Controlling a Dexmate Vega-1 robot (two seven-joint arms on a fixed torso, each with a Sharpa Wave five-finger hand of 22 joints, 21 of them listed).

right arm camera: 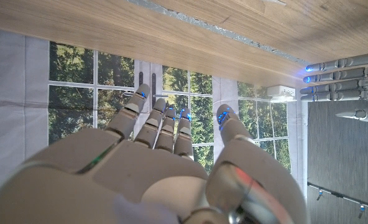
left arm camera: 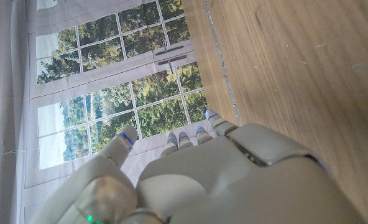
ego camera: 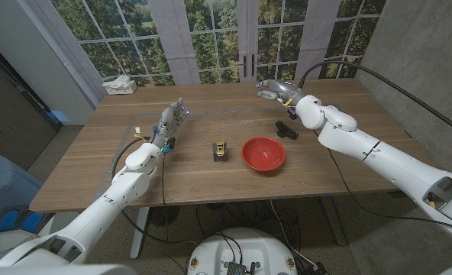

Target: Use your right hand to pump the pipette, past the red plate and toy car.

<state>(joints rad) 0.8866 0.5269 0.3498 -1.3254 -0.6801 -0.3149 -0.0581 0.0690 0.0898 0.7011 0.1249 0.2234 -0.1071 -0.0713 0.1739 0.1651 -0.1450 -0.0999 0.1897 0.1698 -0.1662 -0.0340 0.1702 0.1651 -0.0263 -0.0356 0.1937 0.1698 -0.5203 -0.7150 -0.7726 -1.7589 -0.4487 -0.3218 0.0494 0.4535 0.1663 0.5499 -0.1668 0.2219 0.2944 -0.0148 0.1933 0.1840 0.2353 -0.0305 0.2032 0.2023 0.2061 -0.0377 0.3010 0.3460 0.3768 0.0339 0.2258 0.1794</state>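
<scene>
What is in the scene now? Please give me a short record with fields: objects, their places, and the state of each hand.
table: wooden table
red plate: red plate, right of the toy car, apart from it
toy car: toy car, near the table's middle
black object: black object, beyond the plate, beside the right forearm; too small to identify
pipette: cannot be told apart
tissue box: tissue box, far left corner
left hand: left hand, fingers apart, holds nothing
right hand: right hand, near the far edge, holds nothing

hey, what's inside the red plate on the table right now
Nothing shows inside the red plate: the head view looks down onto its bare red bottom. The toy car stands apart beside it on the table. Whatever lies under the plate is covered.
</scene>
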